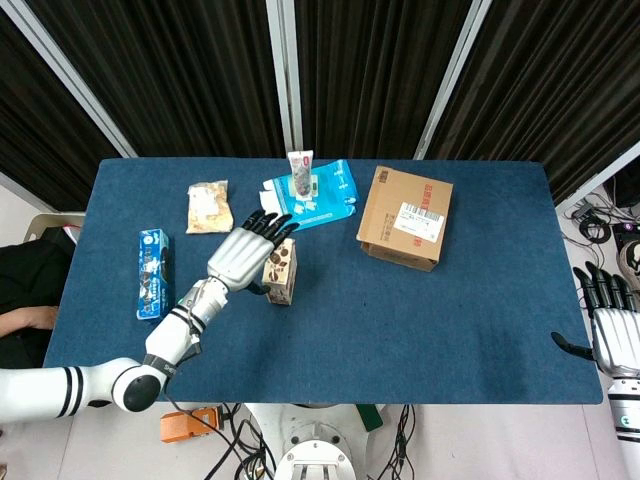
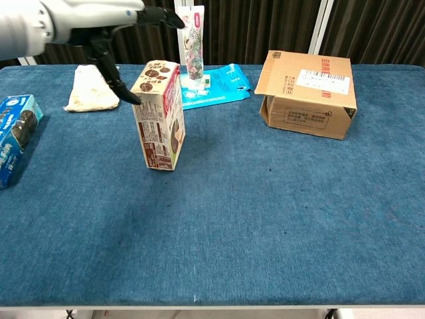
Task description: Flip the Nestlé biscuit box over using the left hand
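Note:
The Nestlé biscuit box (image 1: 281, 272) (image 2: 160, 118) stands on end on the blue table, left of centre, its top slightly to the left of its base in the chest view. My left hand (image 1: 241, 256) (image 2: 86, 21) hovers above and to the left of it with fingers spread, reaching over the box's top. Its thumb tip (image 2: 130, 100) sits against the box's upper left edge. The hand grips nothing. My right hand (image 1: 612, 336) hangs off the table's near right corner with fingers extended and empty; the chest view does not show it.
A cardboard carton (image 1: 405, 217) (image 2: 307, 93) sits at the back right. Behind the biscuit box lie a blue packet (image 1: 318, 196) (image 2: 219, 83) and an upright tube (image 1: 299, 172) (image 2: 191, 41). A snack bag (image 1: 207, 207) (image 2: 89, 91) and a blue biscuit pack (image 1: 152, 272) (image 2: 13, 147) lie at the left.

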You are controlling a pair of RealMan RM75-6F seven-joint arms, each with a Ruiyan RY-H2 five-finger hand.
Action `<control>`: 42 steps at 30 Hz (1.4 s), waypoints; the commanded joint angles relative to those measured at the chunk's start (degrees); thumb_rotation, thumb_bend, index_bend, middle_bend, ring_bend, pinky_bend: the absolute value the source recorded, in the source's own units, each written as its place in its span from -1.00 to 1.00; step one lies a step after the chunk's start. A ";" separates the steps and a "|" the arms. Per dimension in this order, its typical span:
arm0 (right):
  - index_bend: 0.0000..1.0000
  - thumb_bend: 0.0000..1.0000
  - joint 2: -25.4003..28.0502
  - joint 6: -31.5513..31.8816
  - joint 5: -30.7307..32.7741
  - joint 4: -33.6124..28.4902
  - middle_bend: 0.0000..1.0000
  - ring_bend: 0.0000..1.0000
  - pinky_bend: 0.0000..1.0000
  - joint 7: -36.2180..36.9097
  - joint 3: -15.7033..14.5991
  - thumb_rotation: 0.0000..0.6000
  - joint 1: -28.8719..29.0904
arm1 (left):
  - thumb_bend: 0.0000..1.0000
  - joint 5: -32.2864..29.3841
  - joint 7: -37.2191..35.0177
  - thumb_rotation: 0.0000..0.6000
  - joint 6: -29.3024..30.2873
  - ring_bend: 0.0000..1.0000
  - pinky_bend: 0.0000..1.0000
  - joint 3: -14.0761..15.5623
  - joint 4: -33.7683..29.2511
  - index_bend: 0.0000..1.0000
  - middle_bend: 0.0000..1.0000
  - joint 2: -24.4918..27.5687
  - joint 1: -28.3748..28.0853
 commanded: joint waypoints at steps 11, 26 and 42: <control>-1.00 -0.51 -0.43 -0.74 0.51 1.34 -0.99 -1.00 -1.00 1.22 0.07 1.00 0.13 | -1.00 -23.90 8.93 1.00 0.87 -1.00 -1.00 -0.41 -1.56 -1.00 -1.00 -2.91 -11.66; -1.00 -0.51 -0.67 -1.42 0.78 1.81 -0.99 -1.00 -1.00 1.59 -0.03 1.00 0.24 | -0.93 -32.98 10.78 1.00 2.54 -0.64 -0.48 2.19 2.02 -0.67 -0.63 -4.29 -15.99; -1.00 -0.51 -0.38 -0.98 0.73 0.90 -0.99 -1.00 -1.00 0.77 -0.04 1.00 0.03 | -0.88 -15.11 -7.73 1.00 2.60 -0.24 -0.03 -0.21 1.37 -0.36 -0.18 -1.52 -7.90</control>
